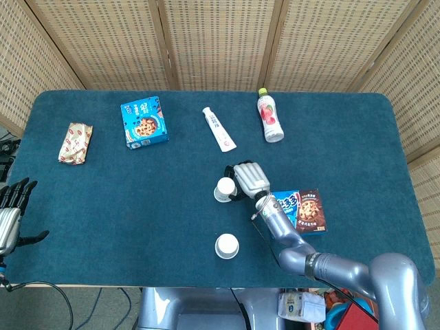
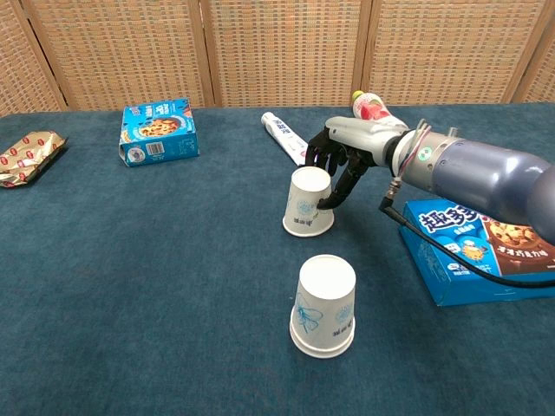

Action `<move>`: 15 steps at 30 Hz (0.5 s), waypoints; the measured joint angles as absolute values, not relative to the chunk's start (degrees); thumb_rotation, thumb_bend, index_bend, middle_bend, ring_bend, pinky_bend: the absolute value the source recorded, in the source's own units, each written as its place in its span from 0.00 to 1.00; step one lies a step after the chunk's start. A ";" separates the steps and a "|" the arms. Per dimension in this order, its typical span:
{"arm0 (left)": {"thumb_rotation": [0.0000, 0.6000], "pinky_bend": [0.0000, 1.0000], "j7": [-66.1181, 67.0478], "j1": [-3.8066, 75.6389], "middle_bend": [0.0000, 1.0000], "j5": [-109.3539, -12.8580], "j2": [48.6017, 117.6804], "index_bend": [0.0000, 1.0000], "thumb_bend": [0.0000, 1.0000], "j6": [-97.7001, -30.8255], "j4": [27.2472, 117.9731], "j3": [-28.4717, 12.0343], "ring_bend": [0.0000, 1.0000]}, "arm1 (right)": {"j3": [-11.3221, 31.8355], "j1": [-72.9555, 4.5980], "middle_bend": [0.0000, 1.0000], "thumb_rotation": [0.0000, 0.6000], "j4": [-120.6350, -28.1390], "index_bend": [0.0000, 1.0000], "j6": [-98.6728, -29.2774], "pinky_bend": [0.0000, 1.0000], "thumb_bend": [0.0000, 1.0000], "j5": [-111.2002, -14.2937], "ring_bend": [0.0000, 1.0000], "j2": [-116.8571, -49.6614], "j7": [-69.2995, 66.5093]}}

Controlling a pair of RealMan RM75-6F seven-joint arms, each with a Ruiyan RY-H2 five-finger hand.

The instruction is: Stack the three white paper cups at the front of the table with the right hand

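Two white paper cups stand upside down near the table's front. The far cup (image 1: pixel 223 190) (image 2: pixel 307 204) leans slightly to the right, and my right hand (image 1: pixel 249 177) (image 2: pixel 347 149) grips it: the fingers curl behind its top and the thumb presses its right side. The near cup (image 1: pixel 227 245) (image 2: pixel 324 305) stands alone, closer to the front edge. A third cup does not show as a separate thing. My left hand (image 1: pixel 10 213) hovers at the table's left edge with its fingers spread, holding nothing.
A blue-and-brown cookie box (image 1: pixel 302 212) (image 2: pixel 481 247) lies just right of my right arm. Along the back lie a toothpaste tube (image 1: pixel 218 128) (image 2: pixel 290 139), a pink bottle (image 1: pixel 270 115) (image 2: pixel 370 106), a blue biscuit box (image 1: pixel 144 122) (image 2: pixel 158 132) and a snack packet (image 1: pixel 75 142) (image 2: pixel 26 156).
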State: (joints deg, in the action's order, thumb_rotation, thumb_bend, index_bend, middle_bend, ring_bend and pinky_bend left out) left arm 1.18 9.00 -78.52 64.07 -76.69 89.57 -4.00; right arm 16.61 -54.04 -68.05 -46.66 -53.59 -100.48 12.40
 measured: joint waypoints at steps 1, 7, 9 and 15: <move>1.00 0.00 1.24 9.01 0.00 -78.52 64.09 0.00 0.13 -76.69 89.59 -3.98 0.00 | 16.62 -53.91 0.57 1.00 -68.09 0.50 -46.78 0.30 0.36 -54.04 0.41 -100.48 11.92; 1.00 0.00 1.34 9.05 0.00 -78.51 64.13 0.00 0.13 -76.67 89.60 -3.92 0.00 | 16.86 -53.25 0.57 1.00 -70.11 0.50 -47.51 0.31 0.38 -55.52 0.41 -99.64 10.51; 1.00 0.00 1.36 9.14 0.00 -78.47 64.14 0.00 0.13 -76.49 89.53 -3.90 0.00 | 16.81 -52.97 0.57 1.00 -71.66 0.50 -47.81 0.31 0.38 -56.14 0.41 -98.85 10.35; 1.00 0.00 1.70 9.32 0.00 -78.78 64.19 0.00 0.13 -76.32 89.65 -3.71 0.00 | 16.28 -51.81 0.56 1.00 -79.43 0.50 -48.49 0.31 0.38 -58.99 0.41 -94.15 9.92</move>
